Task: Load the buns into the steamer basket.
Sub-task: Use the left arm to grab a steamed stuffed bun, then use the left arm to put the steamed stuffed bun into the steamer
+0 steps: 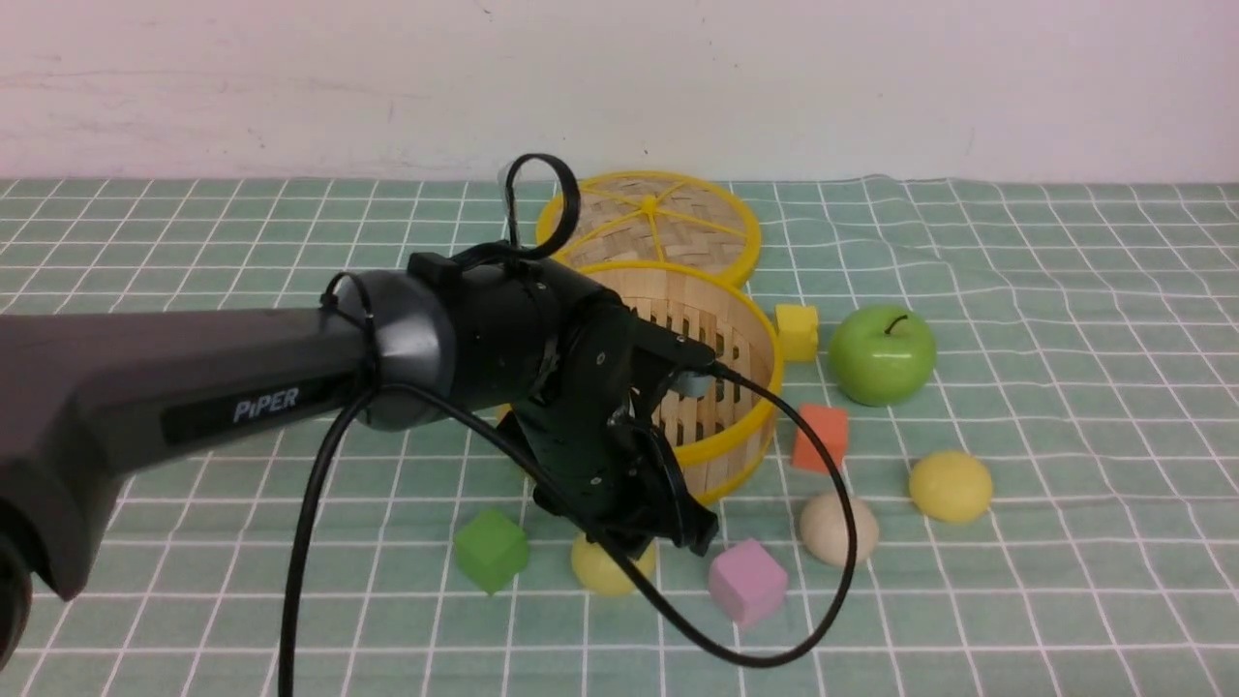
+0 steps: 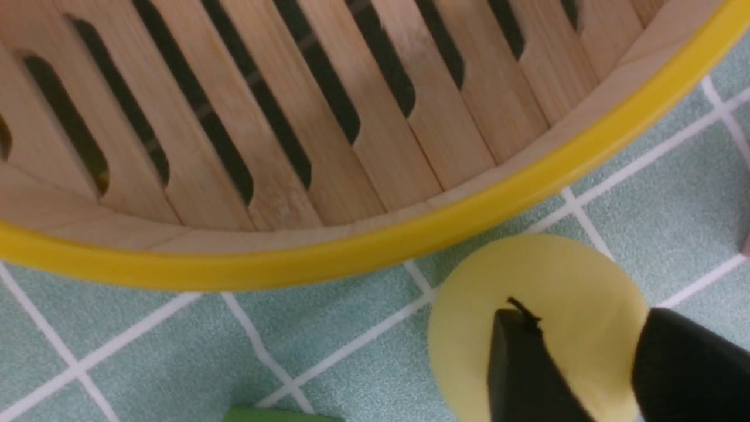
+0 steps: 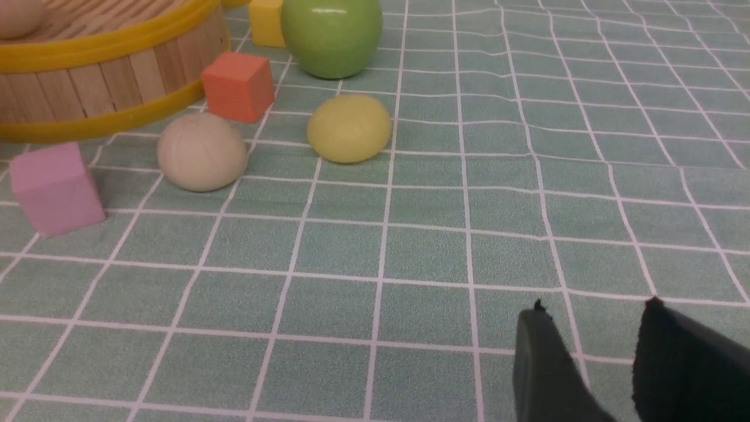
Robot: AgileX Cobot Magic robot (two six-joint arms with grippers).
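Observation:
The steamer basket [image 1: 740, 334] stands mid-table, with one beige bun [image 3: 17, 17] inside it. My left arm [image 1: 542, 358] reaches down in front of the basket. The left gripper [image 2: 586, 313] is closing on a pale yellow bun [image 2: 469, 328] that rests on the cloth beside the basket's yellow rim [image 2: 410, 234]. That bun [image 1: 595, 571] shows partly under the gripper in the front view. A beige bun [image 1: 837, 528] and another yellow bun [image 1: 951, 486] lie to the right of the basket. The right gripper [image 3: 592, 310] hovers open over bare cloth, well short of those two buns.
The basket's woven lid [image 1: 658, 223] lies behind it. A green apple [image 1: 881, 353], a yellow cube [image 1: 796, 331] and an orange cube [image 1: 821, 436] sit to the basket's right. A pink cube [image 1: 745, 581] and a green cube [image 1: 491, 550] flank the left gripper. A black cable [image 1: 832, 581] loops over the cloth.

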